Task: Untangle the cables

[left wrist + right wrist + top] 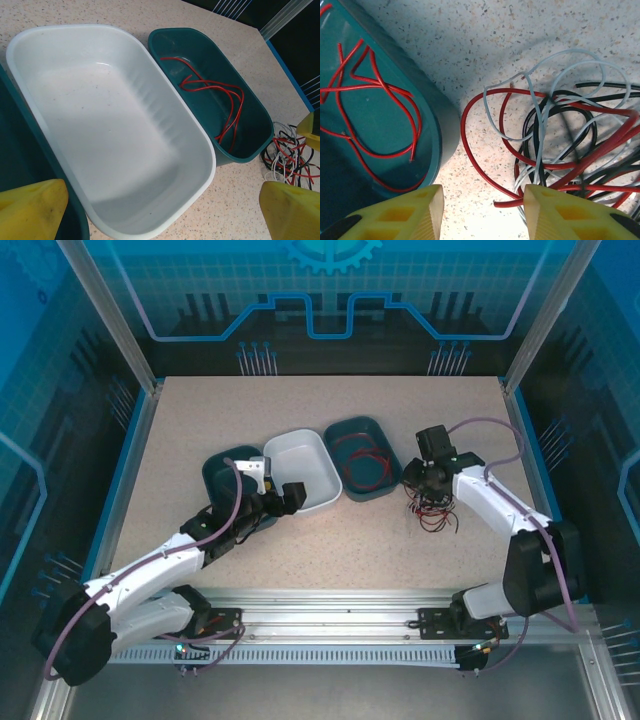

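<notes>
1. Right wrist view: the right hand [483, 195] hangs half-open, grasping nothing, over tangled cables [560, 145] on the worktop [510, 35]; red strands [375, 95] lie in the teal bin [440, 135].
2. Idle, the left hand [160, 190] gapes wide.
3. Picking another strand seems underway; the next move calls for pinching one loop alone.

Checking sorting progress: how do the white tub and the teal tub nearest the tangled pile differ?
The white tub is empty; the teal tub holds a few loose red cables. The white tub's inside is pale; the teal tub's is dark. Both are oblong with rounded corners, sitting upright side by side on the table.
</notes>
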`<action>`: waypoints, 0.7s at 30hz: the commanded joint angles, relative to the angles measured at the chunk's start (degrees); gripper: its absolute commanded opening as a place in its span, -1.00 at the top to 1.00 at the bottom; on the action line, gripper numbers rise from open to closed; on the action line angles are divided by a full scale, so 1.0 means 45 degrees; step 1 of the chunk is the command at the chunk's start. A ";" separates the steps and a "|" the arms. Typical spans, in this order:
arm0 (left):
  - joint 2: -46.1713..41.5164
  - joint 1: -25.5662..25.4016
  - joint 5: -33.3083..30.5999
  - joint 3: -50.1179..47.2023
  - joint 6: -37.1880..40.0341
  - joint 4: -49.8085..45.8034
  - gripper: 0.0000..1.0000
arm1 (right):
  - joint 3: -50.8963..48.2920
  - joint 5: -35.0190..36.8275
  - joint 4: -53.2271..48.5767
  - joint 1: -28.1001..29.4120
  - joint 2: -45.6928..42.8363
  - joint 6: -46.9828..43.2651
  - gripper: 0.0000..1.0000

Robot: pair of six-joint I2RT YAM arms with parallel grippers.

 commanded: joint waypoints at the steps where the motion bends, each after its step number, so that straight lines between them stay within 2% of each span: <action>1: -0.0290 0.0078 -0.0044 0.0077 0.0172 0.0199 -0.98 | -0.0255 -0.0012 0.0274 0.0100 0.0176 0.0512 0.09; 13: -0.0205 0.0084 -0.0032 0.0057 0.0189 0.0286 -0.98 | -0.0230 0.0376 -0.0439 0.0262 -0.1150 0.0317 0.17; 21: -0.0114 0.0082 0.0112 0.0121 0.0153 0.0347 -0.99 | -0.1065 0.0652 -0.0422 0.0289 -0.1954 0.0705 0.19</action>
